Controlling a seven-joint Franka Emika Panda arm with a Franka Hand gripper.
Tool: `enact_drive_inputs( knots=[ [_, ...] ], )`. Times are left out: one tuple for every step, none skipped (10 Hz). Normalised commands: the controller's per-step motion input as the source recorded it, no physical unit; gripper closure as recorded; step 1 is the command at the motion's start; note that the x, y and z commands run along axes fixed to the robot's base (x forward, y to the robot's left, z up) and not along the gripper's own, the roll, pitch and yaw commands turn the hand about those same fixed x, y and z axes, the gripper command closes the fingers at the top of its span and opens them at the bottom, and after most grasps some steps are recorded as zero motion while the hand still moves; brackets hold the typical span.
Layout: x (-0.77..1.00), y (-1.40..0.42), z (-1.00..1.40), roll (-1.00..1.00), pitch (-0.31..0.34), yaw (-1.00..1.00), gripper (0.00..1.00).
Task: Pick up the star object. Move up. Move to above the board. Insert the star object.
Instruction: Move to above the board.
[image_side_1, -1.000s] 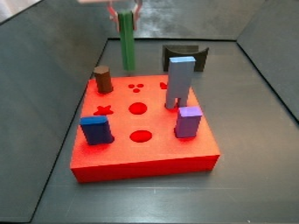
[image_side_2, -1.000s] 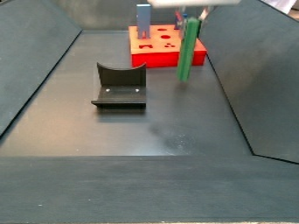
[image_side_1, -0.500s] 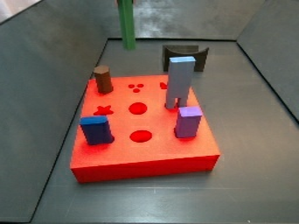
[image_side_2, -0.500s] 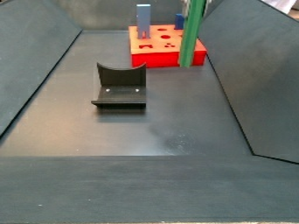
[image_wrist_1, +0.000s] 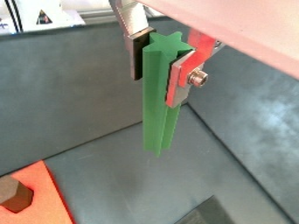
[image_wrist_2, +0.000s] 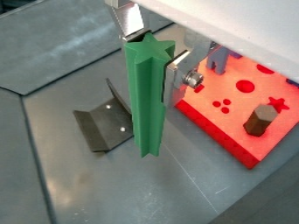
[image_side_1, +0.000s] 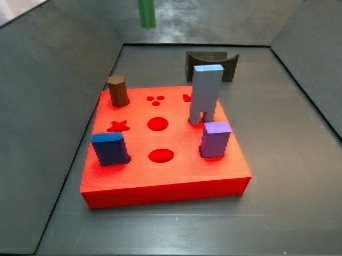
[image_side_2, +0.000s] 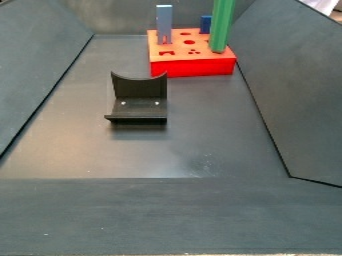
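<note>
Higher than a second ago: star object (image_side_1: 146, 12) now showing only its lower end at the upper edge of a side view, about 11 o'clock from the board (image_side_1: 174, 172), with the gripper itself out of that picture. On the board: brown peg (image_side_1: 118, 91) at 10 o'clock, tall light-blue block (image_side_1: 205, 92) toward 1 o'clock, blue block (image_side_1: 110, 149) at 8 o'clock, purple block (image_side_1: 214, 139) at 4 o'clock; fixture (image_side_1: 210, 65) behind at 12 o'clock. Elsewhere, in a side view: star object (image_side_2: 225, 25) hanging at 1 o'clock, cut off above, in front of the board's (image_side_2: 201, 66) right part; fixture (image_side_2: 136, 97) on the floor at 10 o'clock of picture centre. In both wrist views: gripper (image_wrist_1: 163, 61) clamped on the prism's upper end, fingers (image_wrist_1: 181, 74) pressed against its ridged sides, prism hanging straight down clear of the floor. In a wrist view: gripper (image_wrist_2: 156, 61) with fixture (image_wrist_2: 107, 127) and board (image_wrist_2: 228, 131) below, brown peg (image_wrist_2: 258, 120) standing on it.
</note>
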Motion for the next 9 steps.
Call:
enact_drive_inputs(
  knots=[
    [0.03,0.05,1.0,0.1,0.072,0.0,1.0],
    [0.02,0.04,0.86,0.08,0.075,0.0,1.0],
    [0.02,0.02,0.63,0.06,0.079,-0.01,1.0],
    [0.02,0.01,0.46,0.04,0.08,-0.02,1.0],
    [0.01,0.0,0.25,0.02,0.086,-0.02,1.0],
    [0.23,-1.0,0.0,-0.51,0.372,-1.0,1.0],
    [0.23,-1.0,-0.02,-0.52,0.393,-1.0,1.0],
    [0.26,-1.0,-0.02,-0.41,0.415,-0.77,1.0],
    [0.27,-1.0,-0.01,-0.3,0.376,-0.49,1.0]
  ],
)
